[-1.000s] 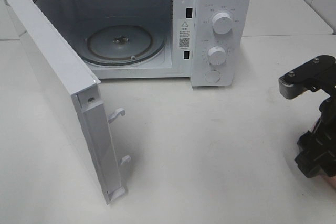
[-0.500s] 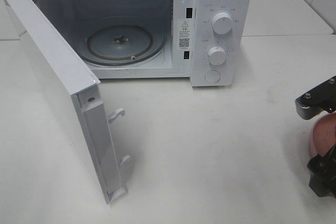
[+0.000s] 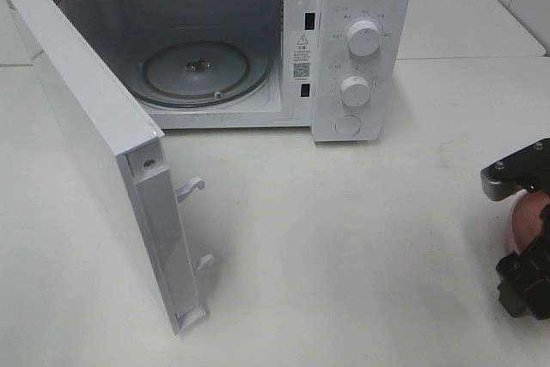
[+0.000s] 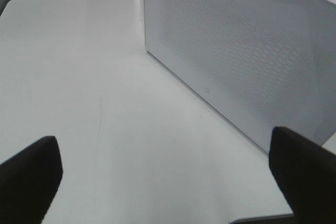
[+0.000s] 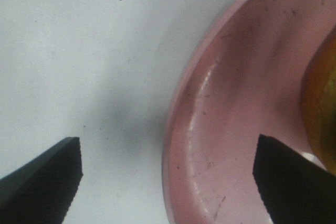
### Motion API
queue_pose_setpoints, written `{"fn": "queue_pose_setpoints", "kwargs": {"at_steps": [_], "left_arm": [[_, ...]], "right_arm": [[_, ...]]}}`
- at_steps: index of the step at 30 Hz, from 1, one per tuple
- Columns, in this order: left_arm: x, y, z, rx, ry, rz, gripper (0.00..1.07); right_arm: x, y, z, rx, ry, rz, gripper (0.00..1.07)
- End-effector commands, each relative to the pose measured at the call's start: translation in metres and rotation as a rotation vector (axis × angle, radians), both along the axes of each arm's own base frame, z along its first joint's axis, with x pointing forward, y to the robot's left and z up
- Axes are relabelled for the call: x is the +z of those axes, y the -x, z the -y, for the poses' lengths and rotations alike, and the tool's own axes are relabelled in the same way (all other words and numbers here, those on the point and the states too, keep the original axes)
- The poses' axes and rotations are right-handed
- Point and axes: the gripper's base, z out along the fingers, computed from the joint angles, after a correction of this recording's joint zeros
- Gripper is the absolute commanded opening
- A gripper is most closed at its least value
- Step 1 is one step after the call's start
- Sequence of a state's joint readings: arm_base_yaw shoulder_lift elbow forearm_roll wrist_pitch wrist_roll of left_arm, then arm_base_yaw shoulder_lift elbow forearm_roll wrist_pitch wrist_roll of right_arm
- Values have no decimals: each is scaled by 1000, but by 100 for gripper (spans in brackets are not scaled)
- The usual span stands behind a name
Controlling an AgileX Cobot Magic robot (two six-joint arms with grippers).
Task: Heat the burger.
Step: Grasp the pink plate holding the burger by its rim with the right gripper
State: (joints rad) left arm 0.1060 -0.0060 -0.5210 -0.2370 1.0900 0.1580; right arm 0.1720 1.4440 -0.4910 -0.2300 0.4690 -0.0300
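Only the golden-brown edge of the burger (image 5: 321,103) shows, in the right wrist view, where it sits on a pink shallow plate (image 5: 220,145). My right gripper (image 5: 168,182) is open just above the plate's rim, one fingertip (image 5: 44,179) over bare table and the other (image 5: 294,177) over the plate's inside. In the high view the right arm (image 3: 524,277) stands at the far right edge and covers most of the plate (image 3: 524,221), so the burger is hidden there. My left gripper (image 4: 165,177) is open over the table beside the microwave's open door, holding nothing.
The white microwave (image 3: 361,49) stands at the back, its door (image 3: 103,152) swung wide open toward the front left. A glass turntable (image 3: 206,70) lies inside the empty cavity. White tabletop (image 3: 344,238) stretches between the door and the plate.
The right arm has shifted right and toward the table's edge, uncovering part of the pink plate. Its jaws are about as wide open as before. The left arm and microwave are unchanged.
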Motion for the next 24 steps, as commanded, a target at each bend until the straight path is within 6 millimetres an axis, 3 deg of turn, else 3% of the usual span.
{"fn": "queue_pose_setpoints", "kwargs": {"at_steps": [1,12,14,16,17,18,19,20,22,23,24], "left_arm": [[0,2,0,5,-3,29,101],[0,2,0,5,-3,29,101],[0,2,0,5,-3,29,101],[0,2,0,5,-3,29,101],[0,2,0,5,-3,29,101],[0,2,0,5,-3,29,101],[0,2,0,5,-3,29,101],[0,2,0,5,-3,29,101],[0,2,0,5,-3,29,101],[0,2,0,5,-3,29,101],[0,2,0,5,-3,29,101]], "right_arm": [[-15,-5,2,12,12,-16,85],[-34,-10,1,-2,17,-54,78],[-35,-10,1,-10,17,-57,63],[-35,-10,1,-14,18,-59,57],[-35,-10,1,-15,20,-64,46],[-35,-10,1,-15,20,-64,46],[-35,-9,1,-14,22,-67,33],[-35,-9,1,-14,22,-67,33],[-35,-9,1,-15,25,-72,12],[-35,-9,1,-15,25,-72,12],[-35,-8,2,-20,30,-82,1]]}}
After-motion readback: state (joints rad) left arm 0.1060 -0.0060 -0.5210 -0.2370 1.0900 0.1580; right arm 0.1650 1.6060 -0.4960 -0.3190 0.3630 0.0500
